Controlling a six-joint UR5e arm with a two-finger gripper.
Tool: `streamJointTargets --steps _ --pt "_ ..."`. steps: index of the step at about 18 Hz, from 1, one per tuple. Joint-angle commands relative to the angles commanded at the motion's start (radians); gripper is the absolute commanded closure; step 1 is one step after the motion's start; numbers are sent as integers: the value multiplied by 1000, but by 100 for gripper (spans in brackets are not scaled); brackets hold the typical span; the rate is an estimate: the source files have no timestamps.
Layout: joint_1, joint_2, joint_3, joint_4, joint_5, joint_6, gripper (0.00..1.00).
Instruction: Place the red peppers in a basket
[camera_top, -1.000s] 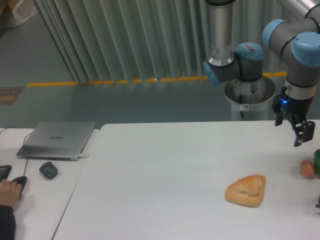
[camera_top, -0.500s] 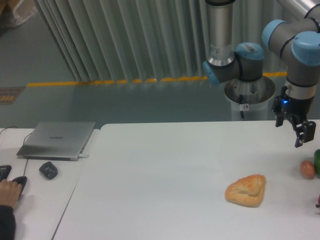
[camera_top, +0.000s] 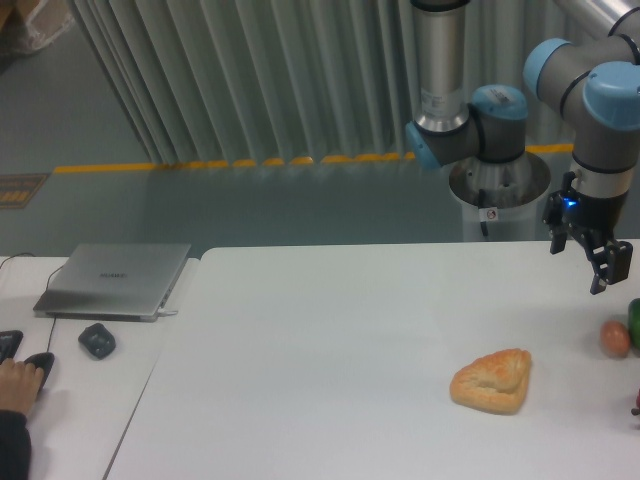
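The tool (camera_top: 598, 262), jaws parted and empty, is holding still away from the red peppers (camera_top: 636, 404), not yet reaching them.

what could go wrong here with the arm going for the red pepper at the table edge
The red peppers show only as a sliver at the frame's right edge, so a grasp is hard to judge. The orange-pink ball and green vegetable sit close beneath the gripper and might get knocked or picked by mistake. No basket is in view.
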Motion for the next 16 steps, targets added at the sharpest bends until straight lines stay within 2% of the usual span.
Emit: streamJointTargets --steps 16 --pt "0 2 0 2 -2 -18 0"
